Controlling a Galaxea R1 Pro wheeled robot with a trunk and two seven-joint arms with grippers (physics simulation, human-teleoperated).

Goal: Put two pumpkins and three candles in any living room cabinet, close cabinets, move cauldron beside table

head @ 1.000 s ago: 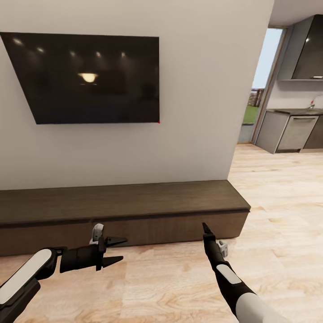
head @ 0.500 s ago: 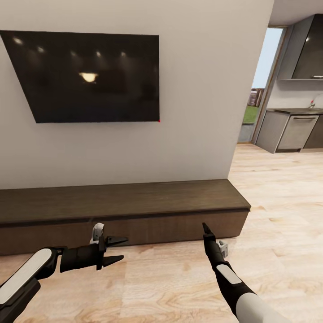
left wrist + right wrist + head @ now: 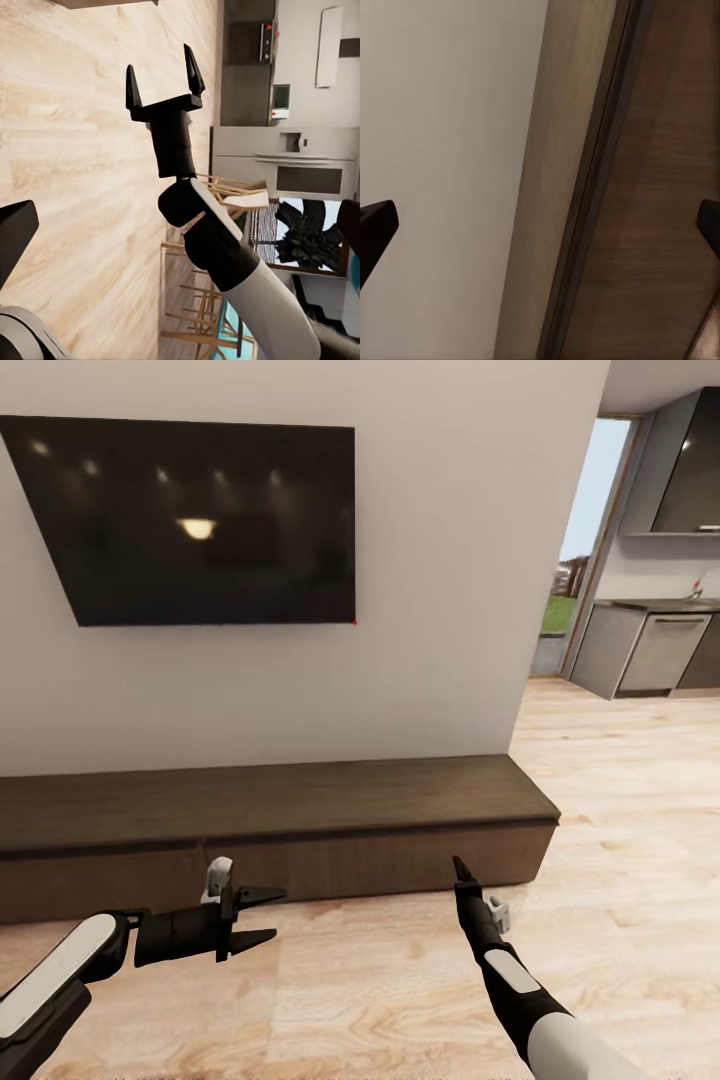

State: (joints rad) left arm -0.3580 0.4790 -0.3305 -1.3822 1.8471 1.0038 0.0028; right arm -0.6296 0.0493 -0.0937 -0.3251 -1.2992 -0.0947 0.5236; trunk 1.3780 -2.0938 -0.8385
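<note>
**Me:** Head view, facing the wall. The cabinet runs low and long under the television, its drawer fronts flush, none pulled out that I can see. My left gripper hangs over the wood floor just near of the cabinet front, fingers spread wide, nothing between them. My right gripper points at the cabinet front toward its right end, close to it; whether it touches I cannot tell.

**Partner:** Is the right one open too?

**Me:** Yes. In the left wrist view it shows as a wide fork, empty. The right wrist view shows the cabinet's top edge close up against the pale wall, with a fingertip at each side of the frame.

**Partner:** Pumpkins, candles, cauldron?

**Me:** None in these frames. Both grippers are bare, so I judge I'm here to open a drawer.

**Partner:** What could go wrong?

**Me:** The fronts have no handles. If I hook the seam badly, the fingertip may slip off and leave the drawer shut, or I could jam the tip into the panel. The right arm is stretched long and low, so pull may be weak. The left gripper sits near the front too; a drawer sliding out could strike it.
</note>
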